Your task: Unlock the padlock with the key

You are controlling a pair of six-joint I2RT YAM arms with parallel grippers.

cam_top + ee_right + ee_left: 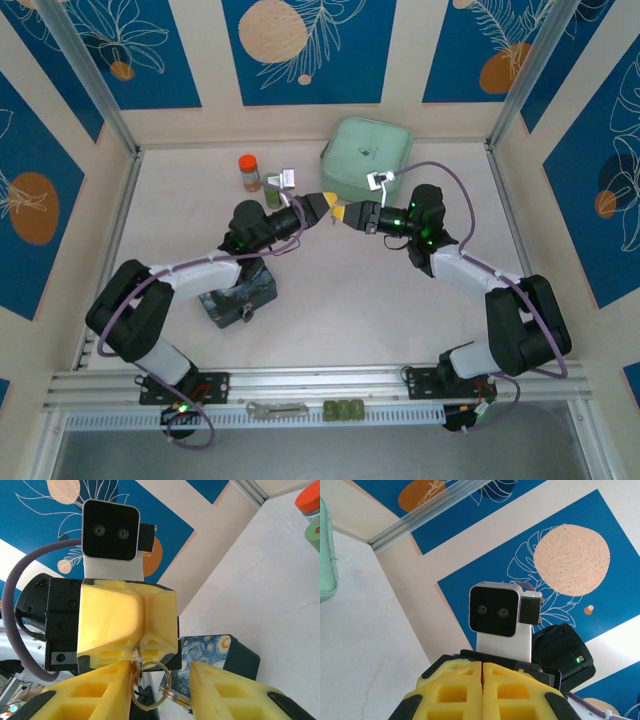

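The table [330, 300] carries both arms, which meet tip to tip near its centre; the left arm [200, 268] comes in from 7 o'clock, the right arm [470, 268] from 5 o'clock. A mint box [367, 150] sits at 12 o'clock, its near edge partly covered by the right wrist camera. The tin [243, 292] lies at 8 o'clock, half hidden under the left arm. A bottle [249, 172] with an orange cap stands at 11 o'clock; a green thing beside it is too covered to name.

The left gripper [136, 647] has its fingers pressed together; from their seam pokes a thin silvery bit, seemingly the key [136, 655], most of it buried between the pads. One ring hangs from it at 6 o'clock, with a second key on the ring.

The right gripper [160, 667] has its fingers standing apart on either side of that ring, its left finger touching the ring. The frame edge cuts off the lower gap, so I cannot tell whether anything is clamped there.
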